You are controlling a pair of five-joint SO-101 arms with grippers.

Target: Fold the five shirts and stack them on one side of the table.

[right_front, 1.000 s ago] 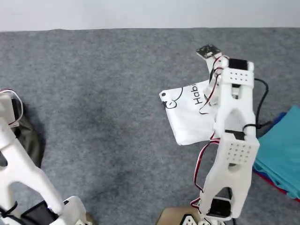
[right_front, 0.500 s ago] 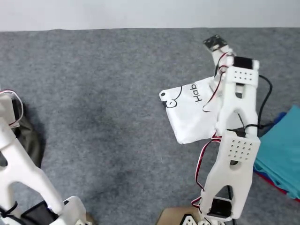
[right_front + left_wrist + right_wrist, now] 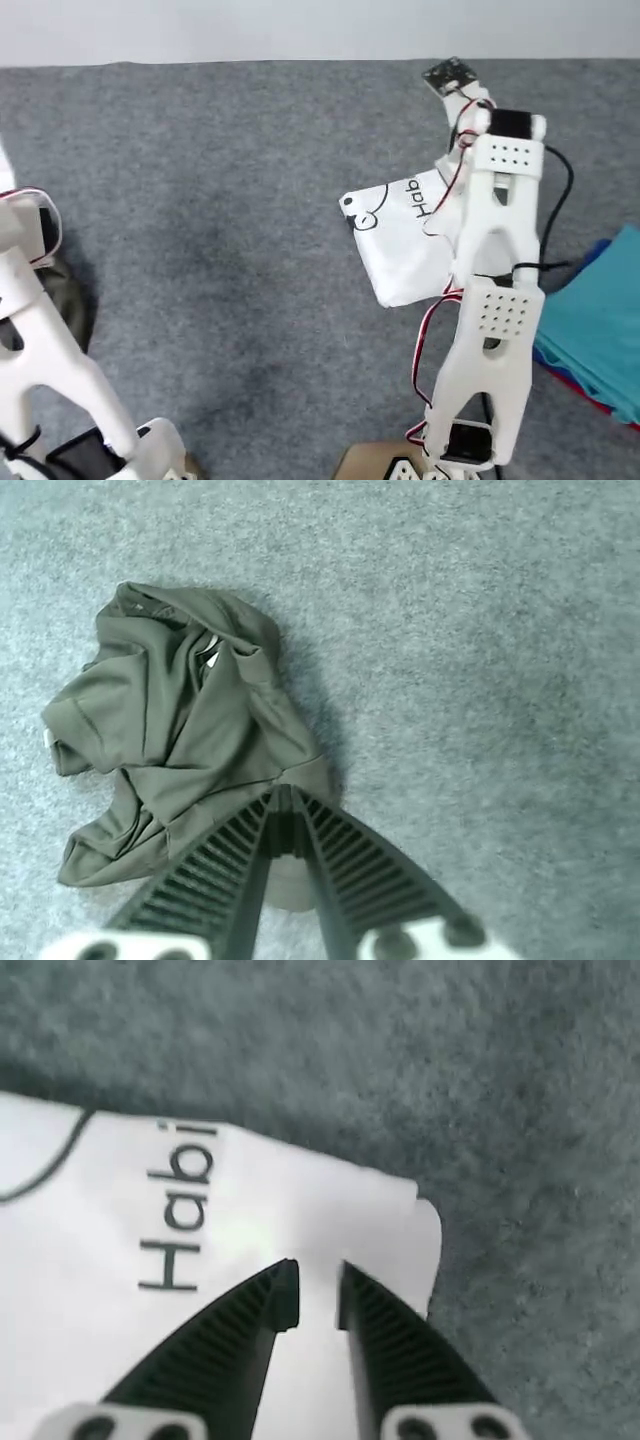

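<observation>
The right gripper's (image 3: 314, 1295) jaws stand slightly apart, with a narrow gap between the 2 ribbed fingers, right over the white shirt (image 3: 90, 1340) near 1 of its corners and just beside its black lettering. The left gripper's (image 3: 284, 805) jaws are pressed together, the tips meeting over the edge of a crumpled olive shirt (image 3: 190, 740); whether any cloth is caught between them I cannot tell. From above, the white shirt (image 3: 400, 255) lies folded flat on the grey table (image 3: 230, 200), right of centre, partly under the right arm (image 3: 495, 300). At the table's right edge sits a teal shirt (image 3: 600, 320) with a red layer (image 3: 575, 385) showing beneath it, near the white shirt but apart from it. The olive shirt (image 3: 70, 300) lies bunched at the far left edge, well apart from the others, beside the left arm (image 3: 45, 350).
</observation>
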